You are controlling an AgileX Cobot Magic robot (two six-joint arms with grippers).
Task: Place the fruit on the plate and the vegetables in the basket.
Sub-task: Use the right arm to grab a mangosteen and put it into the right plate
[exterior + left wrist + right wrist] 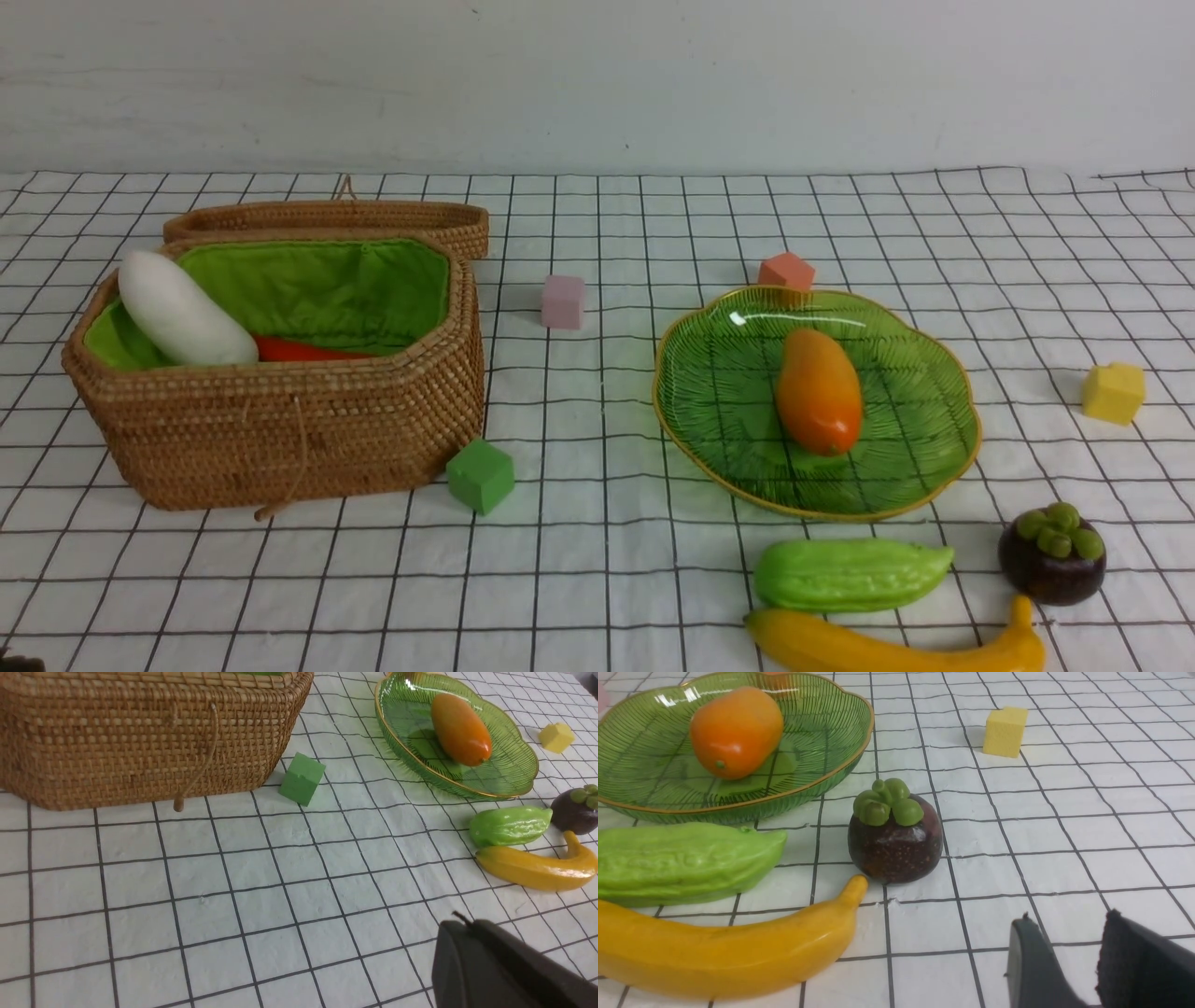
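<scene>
The mango (819, 390) lies in the green plate (709, 392). The white radish (177, 313) and the red-orange carrot piece (299, 352) lie in the wicker basket (280, 429). The green gourd (850, 573), the banana (887, 646) and the mangosteen (1052, 553) lie on the cloth in front of the plate. My left gripper (462, 924) is shut and empty, high over the cloth, short of the banana (537, 870). My right gripper (1066, 921) is open and empty, near the mangosteen (895, 840). Neither gripper shows in the front view.
A green cube (480, 475) sits by the basket's front corner. A pink cube (563, 301) sits left of the plate, an orange cube (786, 272) behind it, a yellow cube (1113, 393) to its right. The basket's lid (327, 219) hangs open at the back.
</scene>
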